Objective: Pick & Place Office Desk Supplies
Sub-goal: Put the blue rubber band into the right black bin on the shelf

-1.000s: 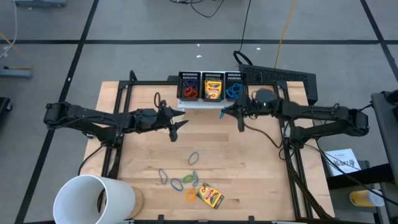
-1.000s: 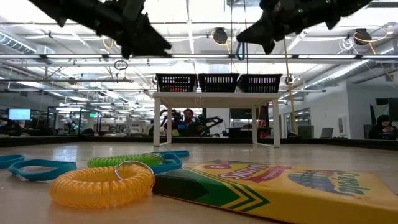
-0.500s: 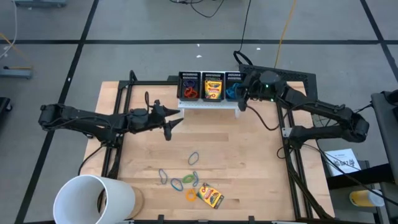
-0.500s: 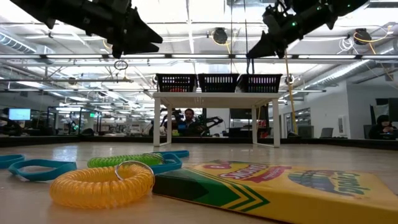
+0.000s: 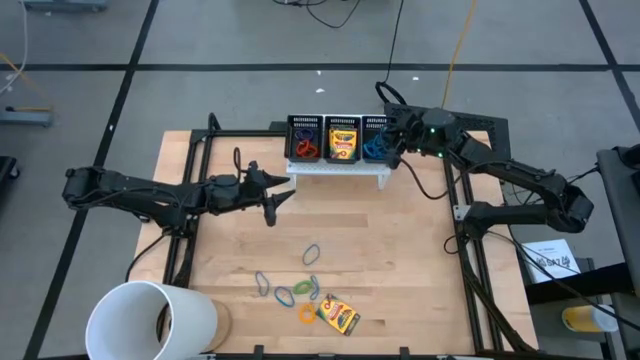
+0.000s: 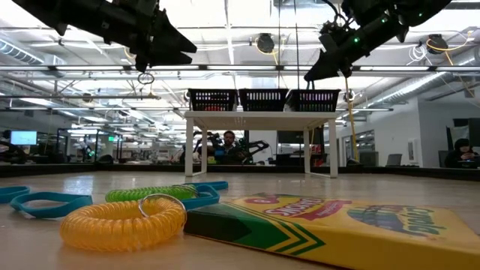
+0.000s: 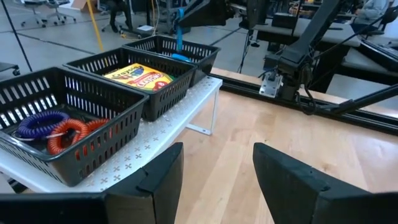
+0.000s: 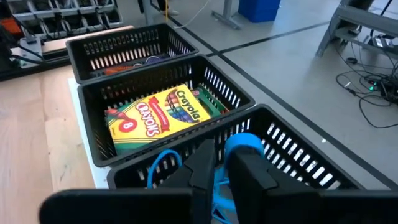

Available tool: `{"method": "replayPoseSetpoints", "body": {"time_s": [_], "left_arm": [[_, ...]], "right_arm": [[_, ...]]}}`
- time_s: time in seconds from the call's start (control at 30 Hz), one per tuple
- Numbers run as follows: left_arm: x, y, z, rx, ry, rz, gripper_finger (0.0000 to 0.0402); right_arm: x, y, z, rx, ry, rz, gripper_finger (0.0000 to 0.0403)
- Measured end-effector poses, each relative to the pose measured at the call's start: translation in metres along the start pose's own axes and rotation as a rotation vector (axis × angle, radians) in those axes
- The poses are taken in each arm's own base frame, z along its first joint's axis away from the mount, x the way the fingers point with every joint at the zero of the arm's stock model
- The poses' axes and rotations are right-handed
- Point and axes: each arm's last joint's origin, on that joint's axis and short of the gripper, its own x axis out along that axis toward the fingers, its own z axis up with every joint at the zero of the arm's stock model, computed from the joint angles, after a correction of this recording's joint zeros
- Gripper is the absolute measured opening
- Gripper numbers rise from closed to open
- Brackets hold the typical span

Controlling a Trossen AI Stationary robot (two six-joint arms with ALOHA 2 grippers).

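My right gripper [image 5: 390,152] hovers over the right-hand black mesh bin [image 5: 376,128] on the white shelf and is starting to open to let go of a blue rubber band [image 7: 179,40]. The middle bin holds a yellow-and-green crayon box [image 8: 155,118], and the left bin holds red and purple loops [image 7: 59,127]. My left gripper [image 7: 217,155] is open in the air near the shelf's left end, touching nothing. Another crayon box [image 5: 338,314] lies flat on the table's near part beside several loose loops [image 5: 298,290], among them an orange coil [image 6: 124,221]. My right gripper still has the blue band between its two fingers [image 8: 249,171] from above. One blue part [image 8: 245,143] shows right beside the fingers. The band hangs below the fingers into the right bin, above other blue loops [image 8: 163,167] lying inside it.
The white shelf [image 5: 335,168] with the three bins stands at the table's far edge. A large white cup [image 5: 150,320] lies at the near left corner. Bare wood [image 5: 330,215] stretches between the shelf and the loose loops.
My right gripper has moved from in front of the shelf toward the table's far edge, carrying the blue band, and now stands over the right bin. My left gripper has drawn back a little toward the table's left.
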Motion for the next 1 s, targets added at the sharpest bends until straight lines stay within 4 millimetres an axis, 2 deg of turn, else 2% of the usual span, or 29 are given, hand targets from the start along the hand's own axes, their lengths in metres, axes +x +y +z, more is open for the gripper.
{"method": "replayPoseSetpoints", "body": {"time_s": [0.27, 0.7, 0.83, 1.0], "left_arm": [[0.0, 0.0, 0.0, 0.001, 0.0, 0.0, 0.0204], [0.0, 0.0, 0.0, 0.003, 0.0, 0.0, 0.0202], [0.0, 0.0, 0.0, 0.004, 0.0, 0.0, 0.0204], [0.0, 0.0, 0.0, 0.003, 0.0, 0.0, 0.02]], "right_arm": [[0.0001, 0.0002, -0.0001, 0.006, 0.0, 0.002, 0.0103], [0.0002, 0.0012, -0.0045, 0.172, 0.042, 0.009, 0.023], [0.0001, 0.0013, -0.0041, 0.188, 0.039, 0.011, 0.0249], [0.0001, 0.0023, -0.0041, 0.192, 0.04, 0.048, 0.0253]]}}
